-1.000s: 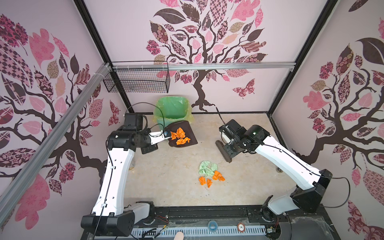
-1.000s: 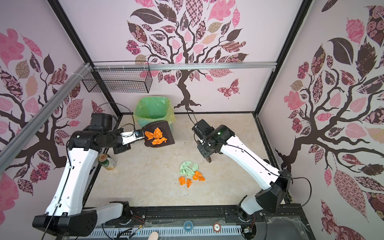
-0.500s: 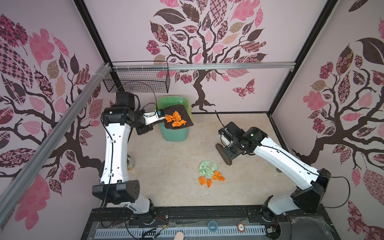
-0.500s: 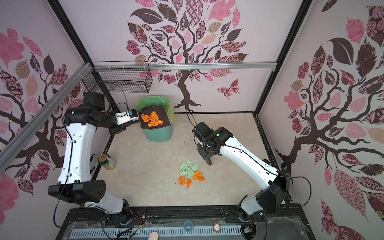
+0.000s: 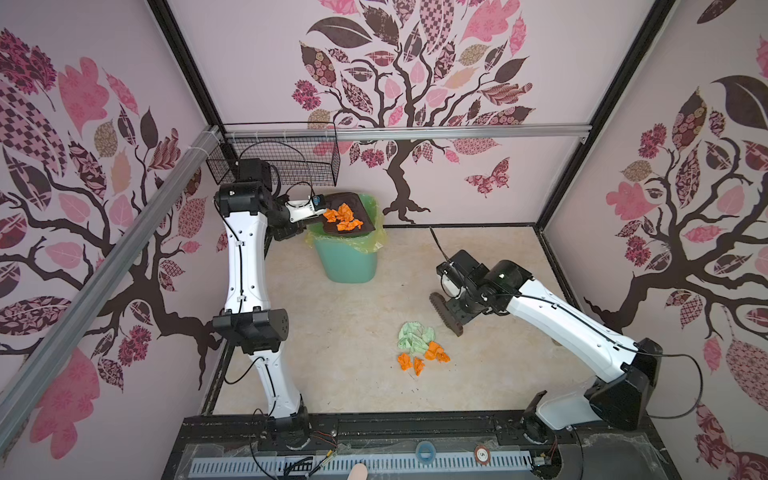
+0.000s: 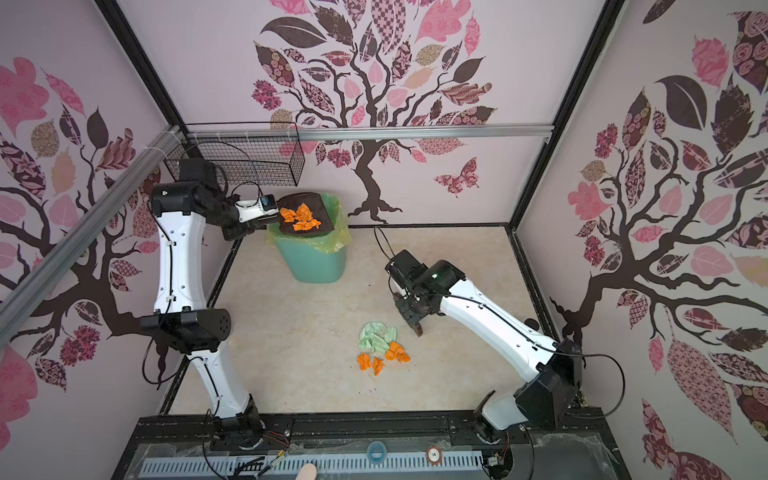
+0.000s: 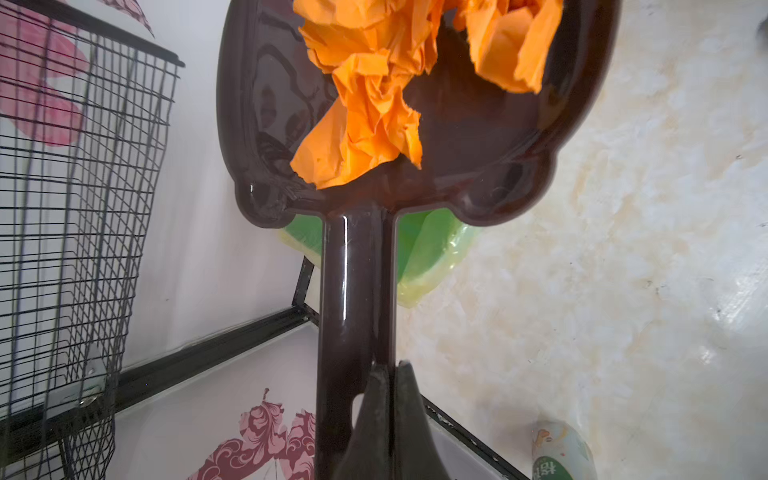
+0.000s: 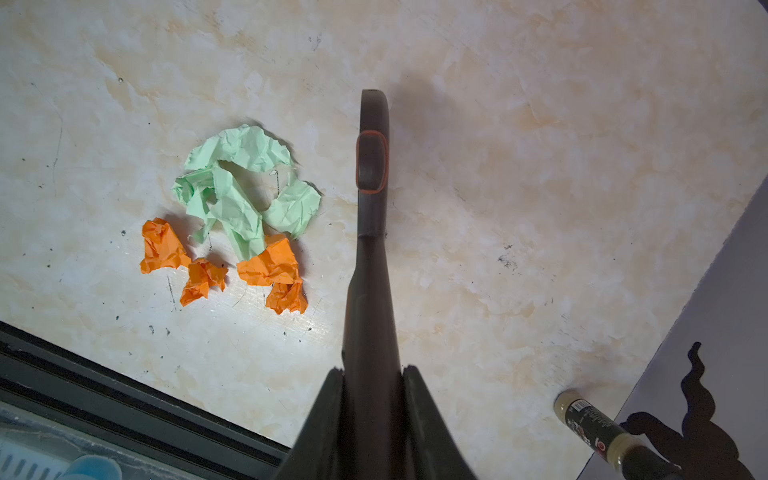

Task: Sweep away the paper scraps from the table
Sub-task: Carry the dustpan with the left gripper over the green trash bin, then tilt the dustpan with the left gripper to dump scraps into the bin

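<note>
Your left end effector (image 7: 388, 374) clamps the dustpan (image 5: 361, 203) over the bin (image 5: 347, 262) at eleven o'clock. Tip it off-centre and paper scraps (image 5: 343, 216) could spill onto the counter (image 5: 332, 332). Your right end effector (image 8: 372, 370) pinches the brush (image 8: 372, 166).

Left gripper (image 7: 390, 374) clamped on the handle of the dark brown dustpan (image 7: 478, 137). Crumpled orange paper scraps (image 7: 365, 120) lie in the dustpan's bowl. Green bin (image 7: 419, 249) with yellow-green liner sits beneath the dustpan. Wire basket (image 7: 83, 208) flanks the dustpan on one side, marbled table (image 7: 582, 291) on the other.
</note>
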Tool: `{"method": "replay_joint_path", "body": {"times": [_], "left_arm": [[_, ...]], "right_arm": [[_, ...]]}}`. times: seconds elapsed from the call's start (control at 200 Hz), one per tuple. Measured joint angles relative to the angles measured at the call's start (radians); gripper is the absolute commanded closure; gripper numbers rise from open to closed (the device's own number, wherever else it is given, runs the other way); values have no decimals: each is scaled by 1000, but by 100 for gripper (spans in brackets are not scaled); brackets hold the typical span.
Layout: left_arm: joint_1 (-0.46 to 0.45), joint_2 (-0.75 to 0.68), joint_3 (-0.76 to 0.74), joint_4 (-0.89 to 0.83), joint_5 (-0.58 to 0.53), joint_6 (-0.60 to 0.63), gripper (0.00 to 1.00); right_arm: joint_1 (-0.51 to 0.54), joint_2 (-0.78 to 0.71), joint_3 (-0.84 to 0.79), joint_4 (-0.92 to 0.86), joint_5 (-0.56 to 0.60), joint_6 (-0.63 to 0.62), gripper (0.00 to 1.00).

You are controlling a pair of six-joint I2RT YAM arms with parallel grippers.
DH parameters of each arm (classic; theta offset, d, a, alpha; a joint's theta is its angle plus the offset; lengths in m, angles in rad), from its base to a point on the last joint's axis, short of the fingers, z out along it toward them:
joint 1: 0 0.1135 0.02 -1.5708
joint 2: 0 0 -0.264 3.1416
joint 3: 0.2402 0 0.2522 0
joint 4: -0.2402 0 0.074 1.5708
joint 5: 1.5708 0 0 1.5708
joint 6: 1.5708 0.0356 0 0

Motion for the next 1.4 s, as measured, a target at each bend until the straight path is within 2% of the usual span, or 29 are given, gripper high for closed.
{"method": "replay_joint_path", "body": {"times": [0.145,0.42,0.62,0.835,1.145,1.276,1.396], "left_arm": [[6,55,42,19,-50,25,100],[8,57,47,101,-154,101,100],[-23,-17,-84,235,-242,196,100],[-76,-54,-101,280,-297,257,100],[-79,-51,-93,254,-297,252,100],[-60,-26,-12,182,-253,218,100],[-19,-39,-3,127,-194,177,100]], "right_arm": [[0,-9,-30,15,-7,0,100],[0,-20,-52,37,-14,0,100],[0,-20,-53,46,-16,0,100],[0,-20,-60,60,-17,0,100],[0,-31,-65,62,-16,0,100],[0,-31,-65,62,-16,0,100],[0,-31,-65,62,-16,0,100]]}}
